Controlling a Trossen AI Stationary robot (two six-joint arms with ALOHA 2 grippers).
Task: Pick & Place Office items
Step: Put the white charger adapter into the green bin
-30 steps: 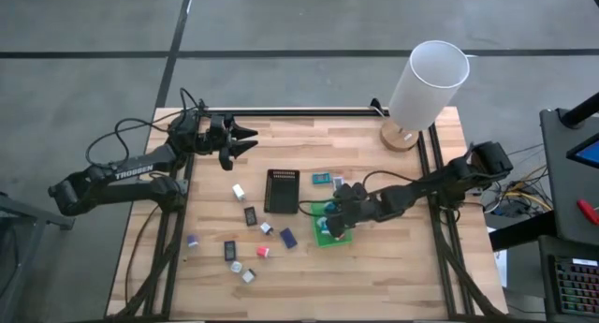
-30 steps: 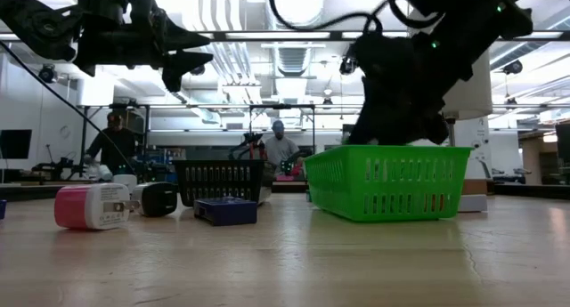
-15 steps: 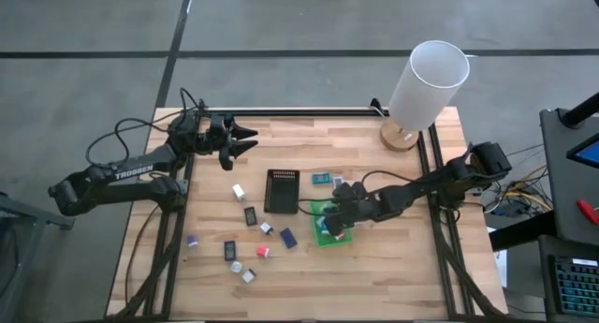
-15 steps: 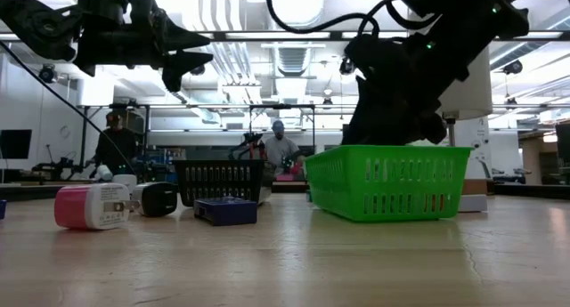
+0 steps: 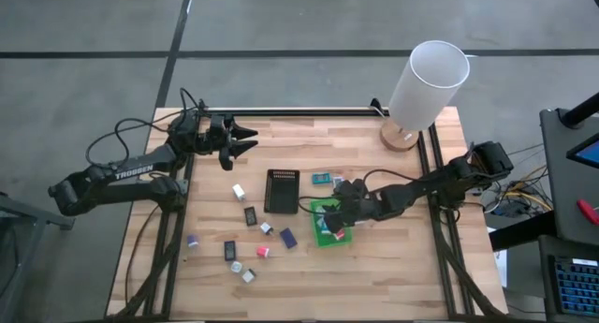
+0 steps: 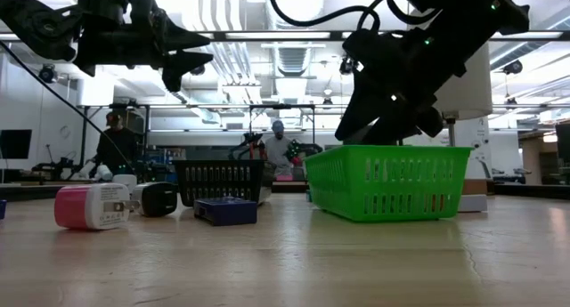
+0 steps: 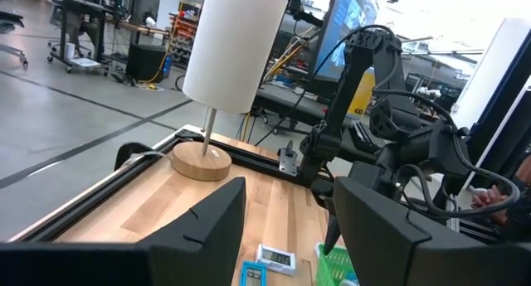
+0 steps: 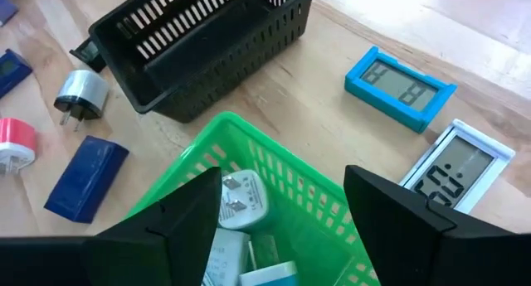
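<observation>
Risk now: right gripper (image 8: 278, 228), jaws apart and empty, hangs over the green tray (image 8: 290, 182) mid-desk and could snag its rim; left gripper (image 5: 245, 141), jaws apart, waits at the desk's far-left corner.

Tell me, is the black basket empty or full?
Empty. The right wrist view shows the black basket near the top, with only its bare slotted walls in sight, while the green basket beside it holds a white plug.

grey concrete floor (image 5: 94, 42), ceiling strip lights (image 6: 267, 36), white-shaded lamp (image 5: 426, 84), workbenches behind
</observation>
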